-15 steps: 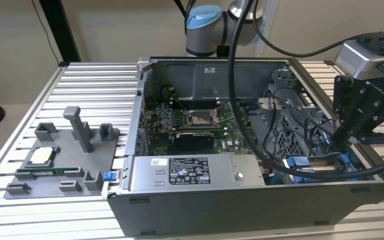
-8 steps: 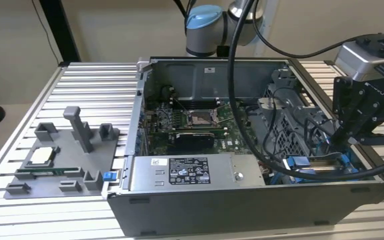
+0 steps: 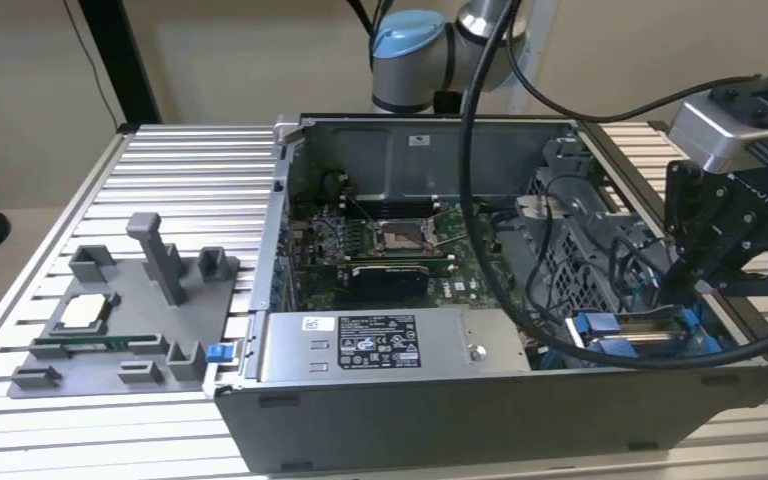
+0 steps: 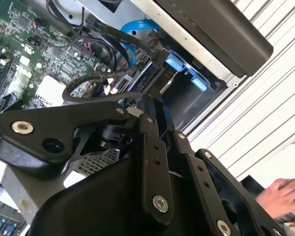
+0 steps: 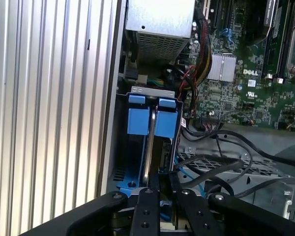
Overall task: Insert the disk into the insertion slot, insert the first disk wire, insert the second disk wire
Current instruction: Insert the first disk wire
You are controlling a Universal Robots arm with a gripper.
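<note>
Gripper (image 5: pixel 161 178): narrow, pinched on a black cable, low in the case (image 3: pixel 491 420) corner at the exterior view's right.
Disk (image 5: pixel 150 140): upright, edge-on, standing in the slot (image 5: pixel 130 157) between blue tabs (image 5: pixel 137 120).
Cables (image 5: pixel 246 147): black loops just beside the gripper, lying over the perforated cage (image 5: pixel 221 164).
Power box (image 3: pixel 371 345): near the slot, along the case wall.
Hand (image 4: pixel 285 194): a person's, over the ribbed table (image 3: pixel 184 170), outside the case.

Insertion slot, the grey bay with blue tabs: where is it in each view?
Exterior view: grey insertion slot with blue tabs, in the computer case's near corner, exterior view's right.
Second wrist view: against the case wall, beside the ribbed metal table.
First wrist view: between that table and the green motherboard.
Shared landmark: the motherboard.
</note>
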